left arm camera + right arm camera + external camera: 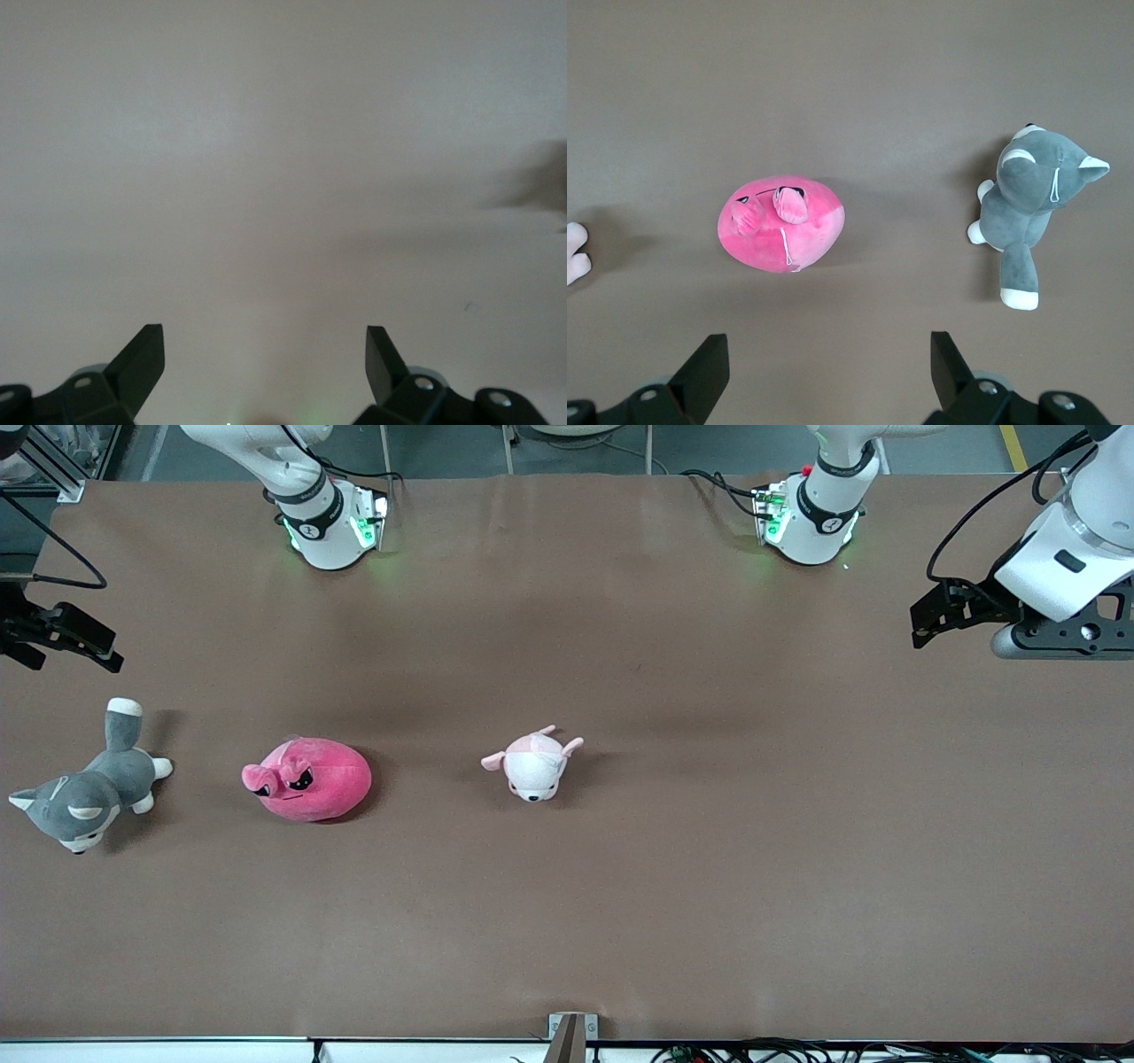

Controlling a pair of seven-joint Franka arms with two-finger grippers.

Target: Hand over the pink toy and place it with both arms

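The pink toy (308, 778), a round hot-pink plush with dark angry eyes, lies on the brown table (709, 850) toward the right arm's end. It also shows in the right wrist view (782, 221), clear of the fingers. My right gripper (104, 652) is open and empty, up over bare table close to the grey dog's tail; its jaws (830, 347) stand wide apart. My left gripper (923, 625) is open and empty over bare table at the left arm's end; the left wrist view shows only bare table between its fingertips (264, 341).
A grey-and-white plush dog (89, 788) lies beside the pink toy at the right arm's end, also in the right wrist view (1032, 199). A small pale pink-and-white plush (534, 764) lies near the table's middle. A metal bracket (571, 1035) sits at the table's near edge.
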